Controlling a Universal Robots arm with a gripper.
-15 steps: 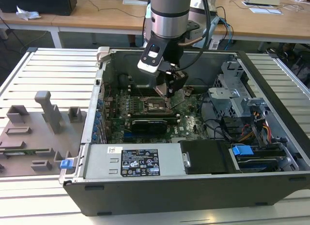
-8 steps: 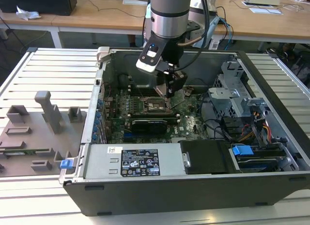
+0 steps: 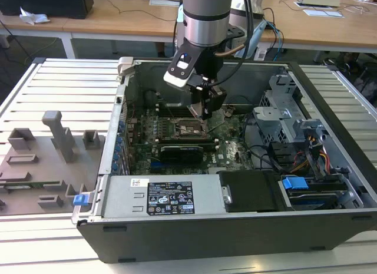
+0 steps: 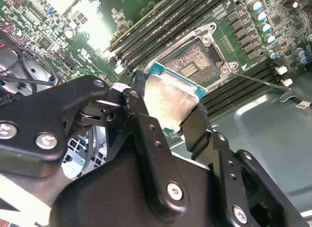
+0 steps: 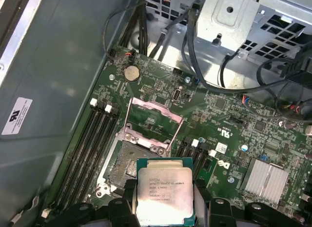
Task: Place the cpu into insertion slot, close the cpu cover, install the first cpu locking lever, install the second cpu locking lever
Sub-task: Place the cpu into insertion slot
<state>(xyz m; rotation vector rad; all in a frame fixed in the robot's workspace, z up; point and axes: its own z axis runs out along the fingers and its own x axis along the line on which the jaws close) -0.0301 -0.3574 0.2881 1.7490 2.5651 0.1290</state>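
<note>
The black two-fingered gripper is closed on the cpu, a small flat square chip with a pale silver-grey metal top and a blue-green edge. One finger is pressed against each of two opposite sides of the chip. In the first wrist view the cpu is seen with its printed top facing the camera.

The chip is held just off the insertion slot, a square socket with a dark centre and a silvery metal rim, and is not seated in it. The socket contacts are left exposed in the second wrist view.

The cpu cover, a thin silvery metal frame with a large window, is raised on its hinge at the far side of the socket. A thin metal lever rod is angled away from one socket corner.

Long black memory slots are located on both sides of the socket on the green motherboard. In the exterior view the board is mounted inside an open dark grey computer case, with the gripper lowered into it above the socket.
</note>
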